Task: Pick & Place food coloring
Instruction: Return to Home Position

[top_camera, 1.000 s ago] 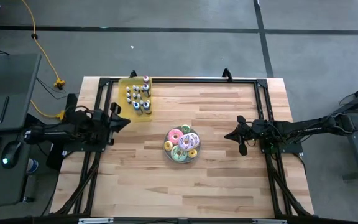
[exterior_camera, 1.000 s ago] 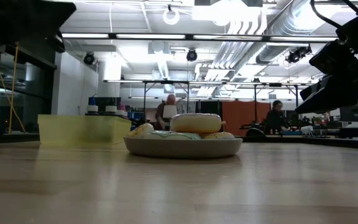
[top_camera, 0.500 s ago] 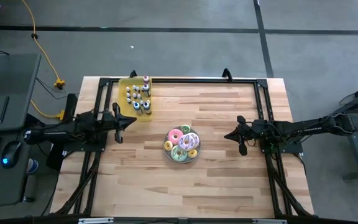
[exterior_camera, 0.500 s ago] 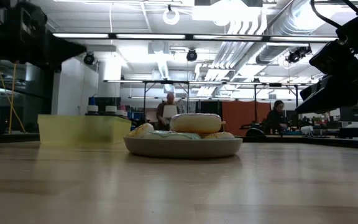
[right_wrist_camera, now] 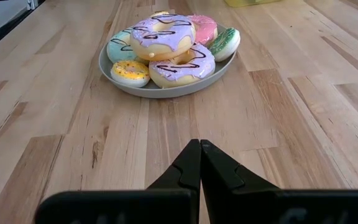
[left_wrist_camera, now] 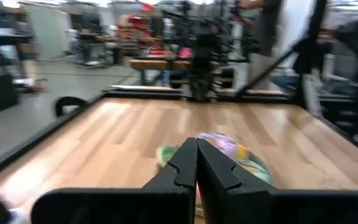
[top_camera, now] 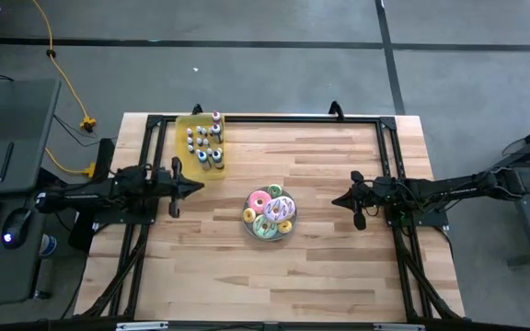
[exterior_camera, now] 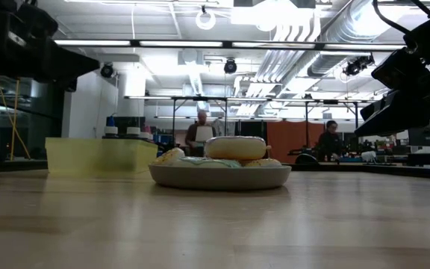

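1. Bench (top_camera: 274, 267): a light plank top with a black frame (top_camera: 396, 156) running along its edges.
2. Plate (right_wrist_camera: 160, 92): a grey dish near the middle of the bench, a little toward the near edge. It holds a heap of frosted doughnuts (right_wrist_camera: 163, 31). A purple one with dark stripes lies on top, with pink, green, yellow and pale blue ones around it.
3. Right gripper (top_camera: 336, 201): it is held above the bench between the plate and the right edge, well apart from the plate and pointing toward it. In the right wrist view its two dark fingers (right_wrist_camera: 188, 163) meet at the tips, so the right gripper is closed and holds nothing.
4. Left gripper (top_camera: 197, 186): it is held above the bench between the plate and the left edge, on the near side of the bin, with its tip turned toward the plate. In the left wrist view its fingers (left_wrist_camera: 185, 163) are pressed together, closed on nothing.
5. Yellow bin (top_camera: 181, 158): a shallow translucent container at the far left corner of the bench, well apart from the plate.
6. Food coloring (top_camera: 206, 142): small pale bottles standing upright in rows inside the yellow bin, several with dark or blue caps and one at the far end with a pink cap. In the low view only a few bottle tops show above the bin wall.
7. Room beyond the far edge: a workshop with tables, where two people (exterior_camera: 201, 134) are seen in the distance.
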{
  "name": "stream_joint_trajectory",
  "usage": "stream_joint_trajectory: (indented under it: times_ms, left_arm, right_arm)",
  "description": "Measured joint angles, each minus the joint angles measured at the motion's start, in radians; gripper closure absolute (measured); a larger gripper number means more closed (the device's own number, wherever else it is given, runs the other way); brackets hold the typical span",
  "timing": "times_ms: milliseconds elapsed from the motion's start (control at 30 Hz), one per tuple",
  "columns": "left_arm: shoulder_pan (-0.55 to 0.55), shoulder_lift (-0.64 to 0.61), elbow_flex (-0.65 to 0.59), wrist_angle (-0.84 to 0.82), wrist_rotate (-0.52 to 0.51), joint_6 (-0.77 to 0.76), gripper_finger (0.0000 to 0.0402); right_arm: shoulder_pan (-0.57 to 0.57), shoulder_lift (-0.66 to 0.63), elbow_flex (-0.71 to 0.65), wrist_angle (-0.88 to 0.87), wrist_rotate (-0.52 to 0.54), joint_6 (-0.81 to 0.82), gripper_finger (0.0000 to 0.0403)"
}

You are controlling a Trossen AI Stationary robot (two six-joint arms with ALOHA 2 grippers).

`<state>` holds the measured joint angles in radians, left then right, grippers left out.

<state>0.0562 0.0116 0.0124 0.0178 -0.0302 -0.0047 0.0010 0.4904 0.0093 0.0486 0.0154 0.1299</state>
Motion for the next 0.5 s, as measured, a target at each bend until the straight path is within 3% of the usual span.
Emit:
stream_joint_trajectory:
  times_ms: [100, 500]
  left_arm:
    - [0.002, -0.002, 0.000, -0.003, 0.045, 0.000, 0.0402]
    - [0.002, -0.001, 0.000, -0.004, 0.039, 0.000, 0.0401]
  right_arm:
    - [0.000, 0.000, 0.000, 0.000, 0.000, 0.000, 0.0402]
    - [0.000, 0.000, 0.000, 0.000, 0.000, 0.000, 0.0402]
